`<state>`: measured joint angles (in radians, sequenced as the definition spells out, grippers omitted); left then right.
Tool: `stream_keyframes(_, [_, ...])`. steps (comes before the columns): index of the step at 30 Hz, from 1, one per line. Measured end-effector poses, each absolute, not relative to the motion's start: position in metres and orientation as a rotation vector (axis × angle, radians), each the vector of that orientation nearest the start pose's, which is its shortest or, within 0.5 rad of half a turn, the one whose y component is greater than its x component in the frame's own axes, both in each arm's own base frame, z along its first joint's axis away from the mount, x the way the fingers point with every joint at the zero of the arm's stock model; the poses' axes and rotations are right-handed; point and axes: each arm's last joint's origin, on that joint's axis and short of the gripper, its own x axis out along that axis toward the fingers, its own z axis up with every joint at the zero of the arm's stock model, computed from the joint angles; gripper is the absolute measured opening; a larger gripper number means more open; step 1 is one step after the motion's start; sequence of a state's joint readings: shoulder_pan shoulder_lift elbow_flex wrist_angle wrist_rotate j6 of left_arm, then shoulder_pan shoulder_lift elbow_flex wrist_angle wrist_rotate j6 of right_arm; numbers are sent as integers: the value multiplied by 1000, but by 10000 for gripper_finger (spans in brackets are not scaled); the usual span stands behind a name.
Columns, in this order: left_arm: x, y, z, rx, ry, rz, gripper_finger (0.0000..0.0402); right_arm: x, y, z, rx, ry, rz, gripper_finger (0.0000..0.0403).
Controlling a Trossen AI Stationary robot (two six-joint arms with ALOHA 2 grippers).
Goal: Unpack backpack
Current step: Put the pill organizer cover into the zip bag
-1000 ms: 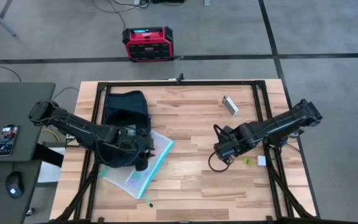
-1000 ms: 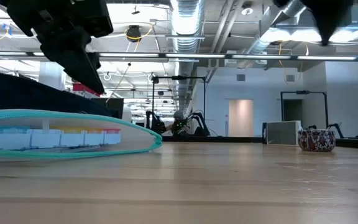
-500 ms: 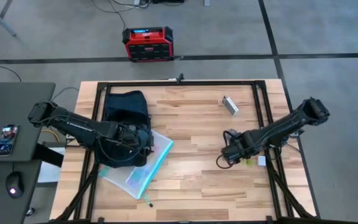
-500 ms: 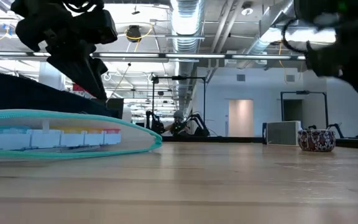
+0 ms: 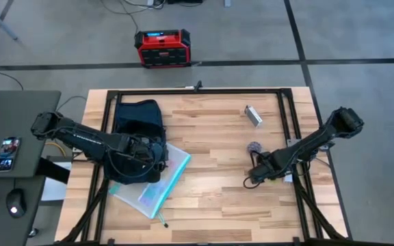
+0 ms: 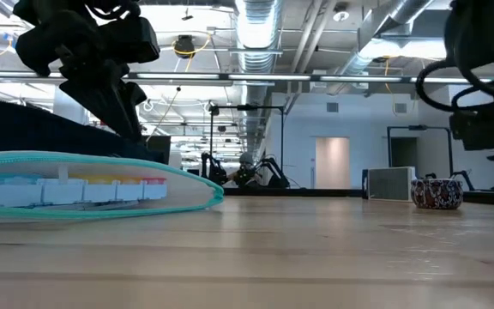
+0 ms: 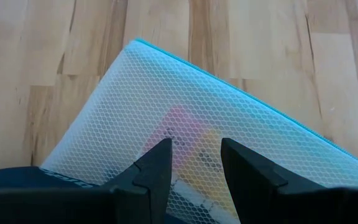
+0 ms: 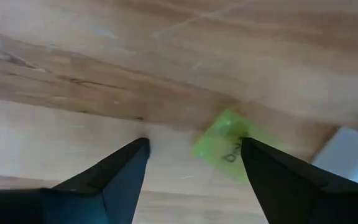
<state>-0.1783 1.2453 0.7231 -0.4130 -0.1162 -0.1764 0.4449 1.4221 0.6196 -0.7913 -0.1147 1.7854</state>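
The dark navy backpack (image 5: 138, 117) lies at the table's far left. A teal-edged mesh pouch (image 5: 157, 183) with coloured contents lies flat on the table beside it (image 6: 93, 184), one end tucked under the backpack's edge (image 7: 17, 180). My left gripper (image 7: 196, 163) hovers over that end of the pouch (image 7: 229, 130), open with a narrow gap and nothing between the fingers. My right gripper (image 8: 194, 152) is low near the table's right edge (image 5: 257, 171), open wide. A small green tag (image 8: 225, 143) on the table lies just ahead of its fingers.
A silver box (image 5: 254, 115) lies at the far right and a small patterned round thing (image 5: 254, 146) sits beside the right arm. A white piece (image 8: 353, 149) lies next to the green tag. A red-black box (image 5: 161, 48) stands on the floor beyond the table.
My right gripper has moved toward the table's right and near edges and come down low over the green tag. My left gripper has drawn back a little from the pouch's middle toward the backpack. The pouch and backpack have stayed put.
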Motion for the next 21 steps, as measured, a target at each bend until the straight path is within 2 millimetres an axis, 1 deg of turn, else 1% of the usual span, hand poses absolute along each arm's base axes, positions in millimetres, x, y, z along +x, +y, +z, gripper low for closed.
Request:
stream_keyframes(2, [232, -38, 206, -26, 925, 24, 125, 168, 87, 127, 1108, 1402, -1036, 242])
stream_keyframes(5, [232, -38, 206, -26, 924, 26, 125, 165, 90, 123, 1164, 1377, -1047, 200])
stream_keyframes(7, [232, -38, 205, -25, 926, 28, 125, 164, 93, 122, 1168, 1376, -1040, 157])
stream_keyframes(12, [232, -38, 205, -25, 925, 29, 125, 164, 99, 122, 1158, 1353, -996, 31])
stream_keyframes(13, [232, -38, 205, -26, 924, 29, 125, 164, 99, 122, 1148, 1348, -989, 18])
stream_keyframes(18, [232, -38, 205, -27, 923, 30, 125, 165, 103, 126, 1108, 1319, -972, 7])
stream_keyframes(21, [232, -38, 205, -29, 923, 30, 125, 170, 108, 133, 1068, 1286, -944, 4])
